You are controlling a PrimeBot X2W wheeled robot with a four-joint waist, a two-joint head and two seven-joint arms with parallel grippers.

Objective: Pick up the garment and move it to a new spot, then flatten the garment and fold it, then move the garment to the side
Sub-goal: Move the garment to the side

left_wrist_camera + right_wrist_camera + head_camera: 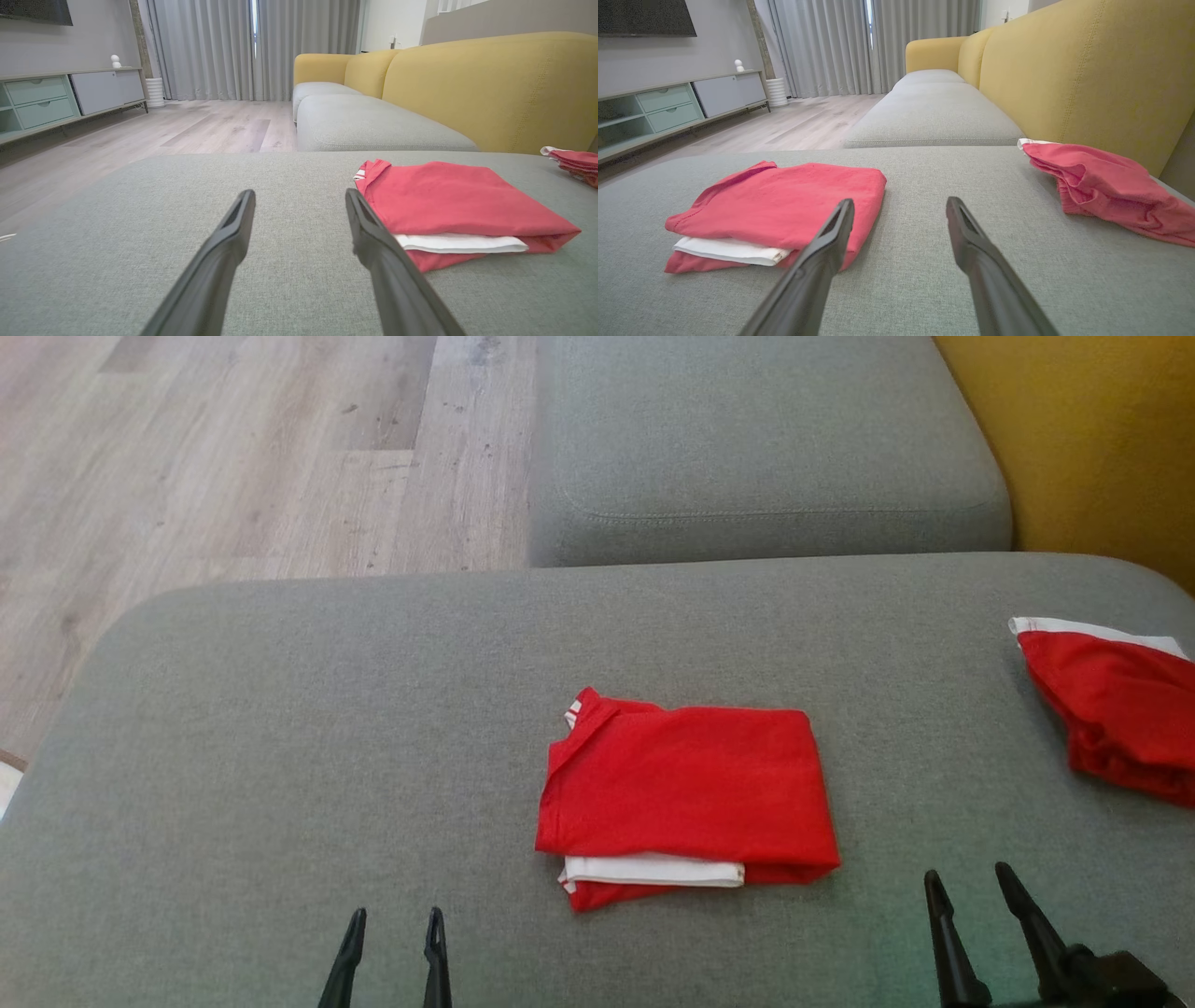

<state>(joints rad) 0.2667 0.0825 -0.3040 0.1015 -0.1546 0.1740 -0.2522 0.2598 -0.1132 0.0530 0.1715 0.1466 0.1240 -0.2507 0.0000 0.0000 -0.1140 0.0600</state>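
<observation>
At the far left, pale wood floor (233, 448) runs beside the sofa. In the left wrist view a low cabinet (56, 98) with pale green drawers stands along the wall there, and grey curtains (210, 46) hang at the far end of the room.

The left gripper (396, 915) hangs over the near left part of the broad grey seat cushion (280, 756). Its two dark fingers are spread and hold nothing, with bare fabric between them.

To its right, near the middle of the cushion, lies the folded red garment (686, 793). It is a flat, roughly square packet, and a white layer shows between the red layers along its near edge. A collar or hem with white trim shows at its far left corner. Neither gripper touches it.

Further right, the right gripper (967, 873) hangs over the near part of the cushion, just past the garment's near right corner. Its fingers are also parted and empty.

At the right edge of the cushion lies a second red garment (1116, 709) with a white band, loosely bunched and well apart from the folded one.

Beyond the seat is a second cushion (747, 439), also grey. The yellow backrest (1092, 439) rises on the far right.
</observation>
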